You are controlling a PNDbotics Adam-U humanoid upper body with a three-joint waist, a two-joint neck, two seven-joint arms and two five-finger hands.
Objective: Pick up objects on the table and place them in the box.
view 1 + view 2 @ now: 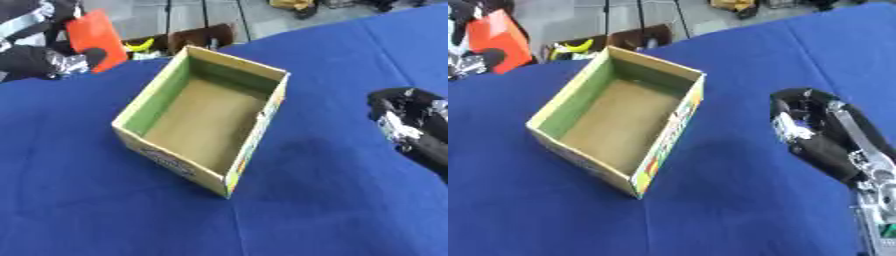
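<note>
Left eye view shows the blue table (105,200) filling nearly everything, and on it the open cardboard box (262,107), its inside bare, its long axis running from near-left to far-right. What the next move turns on is plain enough from where I stand: the robot's left hand (39,62) is raised at the far-left corner with its fingers curled round a flat orange object (94,37), and the box's mouth lies down and to the right of those fingers, near but not under them. The orange thing stands tilted on edge above the table's far border, clear of the box's far-left wall. I'd judge the hand must carry across toward the right and nearer before letting go, so the piece drops inside and not over the rim. The right hand (811,127) hovers above the cloth well off to the box's right, holding nothing that I can see; whether its fingers are curled or slack I cannot tell.
</note>
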